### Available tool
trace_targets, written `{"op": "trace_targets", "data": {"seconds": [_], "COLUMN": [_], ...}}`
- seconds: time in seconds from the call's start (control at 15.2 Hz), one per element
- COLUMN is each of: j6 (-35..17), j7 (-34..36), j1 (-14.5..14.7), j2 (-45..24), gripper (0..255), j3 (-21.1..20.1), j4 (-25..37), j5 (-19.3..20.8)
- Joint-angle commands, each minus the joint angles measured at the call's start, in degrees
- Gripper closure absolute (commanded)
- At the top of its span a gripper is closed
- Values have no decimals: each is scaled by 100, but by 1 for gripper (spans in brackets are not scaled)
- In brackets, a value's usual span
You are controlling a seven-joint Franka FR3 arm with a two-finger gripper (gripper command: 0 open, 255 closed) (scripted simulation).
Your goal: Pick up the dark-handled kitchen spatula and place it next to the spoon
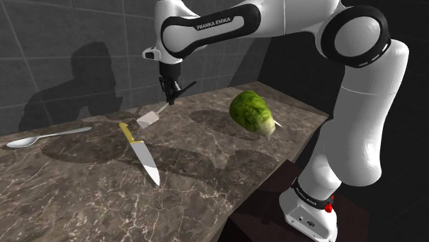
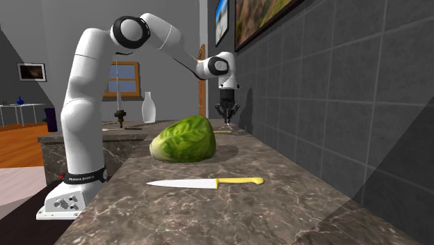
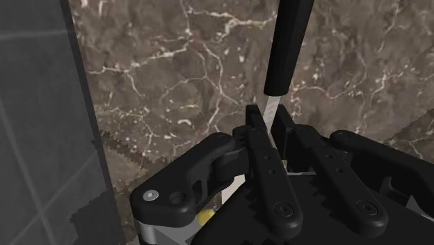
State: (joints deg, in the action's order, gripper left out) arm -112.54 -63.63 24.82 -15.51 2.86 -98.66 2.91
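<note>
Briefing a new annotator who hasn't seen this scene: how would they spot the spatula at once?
Start at the brown marble counter, then follow the white arm down to its black gripper. The spatula is clamped there: pale flat blade and black handle, unlike the yellow-handled knife lying beside it.

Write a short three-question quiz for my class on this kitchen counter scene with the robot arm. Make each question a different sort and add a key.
1. True or false: the gripper is shut on the spatula.
2. In the shoulder view, what lies on the counter between the spoon and the green lettuce? A. knife B. cup C. plate
3. Fill in: the knife's handle is ____.
Key: 1 true; 2 A; 3 yellow.
</note>
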Motion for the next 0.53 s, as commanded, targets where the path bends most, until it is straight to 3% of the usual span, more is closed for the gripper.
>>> {"op": "trace_targets", "data": {"seconds": [0.0,0.46], "j6": [25,198], "j7": [275,1129], "j1": [170,721], "j2": [-5,-258], "gripper": [255,255], "j3": [-95,-396], "j4": [13,391], "j5": [18,74]}}
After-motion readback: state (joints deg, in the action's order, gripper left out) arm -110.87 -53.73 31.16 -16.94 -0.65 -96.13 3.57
